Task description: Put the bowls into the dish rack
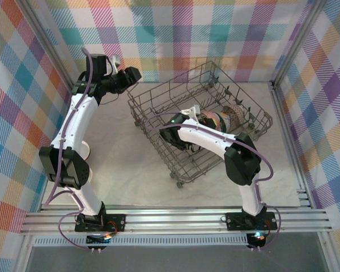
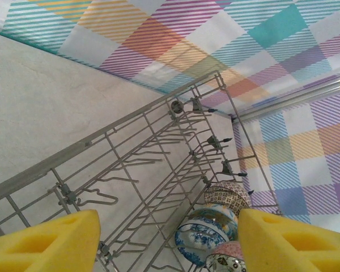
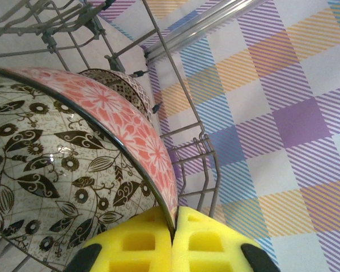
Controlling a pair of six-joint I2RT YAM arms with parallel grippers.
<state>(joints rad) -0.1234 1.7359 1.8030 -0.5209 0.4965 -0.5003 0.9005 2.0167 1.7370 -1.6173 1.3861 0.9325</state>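
Note:
The grey wire dish rack [image 1: 169, 83] stands skewed in the middle of the table. Several bowls [image 1: 222, 118] stand on edge in a row at its right side. My right gripper [image 1: 181, 137] is down inside the rack. In the right wrist view it [image 3: 173, 226] is shut on the rim of a floral bowl [image 3: 73, 164], pink outside with dark leaves inside. A brown-patterned bowl [image 3: 120, 85] stands just behind it. My left gripper [image 1: 134, 73] hovers open and empty above the rack's far left corner. Between its pads [image 2: 45, 243] show a blue-and-white bowl [image 2: 207, 238] and a brown-patterned bowl [image 2: 226, 195].
Plaid walls close the table in at the back and on both sides. A metal post [image 1: 297, 42] stands at the back right corner. A white rounded edge [image 1: 86, 151] shows beside the left arm's elbow; what it is I cannot tell. Bare tabletop [image 1: 130, 170] lies left of the rack.

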